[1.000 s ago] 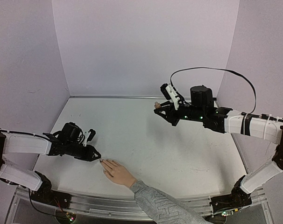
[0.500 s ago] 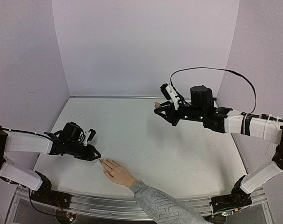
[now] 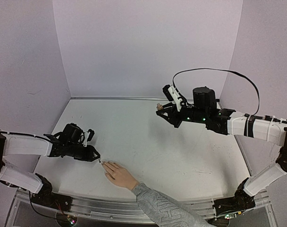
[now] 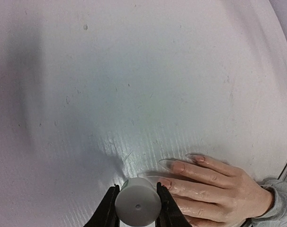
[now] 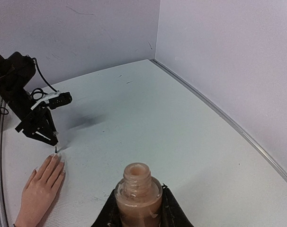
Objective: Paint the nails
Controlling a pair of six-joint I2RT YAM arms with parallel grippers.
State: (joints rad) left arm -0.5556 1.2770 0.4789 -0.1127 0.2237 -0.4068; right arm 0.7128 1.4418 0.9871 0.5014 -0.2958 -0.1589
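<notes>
A light-skinned hand [image 3: 119,174] with a grey patterned sleeve lies flat on the white table near the front. Its long pale nails [image 4: 167,163] point left. My left gripper [image 3: 96,157] is shut on a white brush cap [image 4: 138,206]. The cap's lower end sits right at the tip of one finger's nail [image 4: 165,182], and the brush's dark tip shows below the cap. My right gripper [image 3: 160,109] is shut on an open bottle of beige polish [image 5: 139,190], held upright above the table's back right. The hand also shows in the right wrist view [image 5: 41,183].
Pale walls close the table on the left, back and right. A metal rail [image 3: 110,204] runs along the front edge under the sleeve. A black cable [image 3: 214,71] loops above the right arm.
My left gripper has shifted very slightly left and turned a little at the fingertips. The hand and my right arm have not moved.
</notes>
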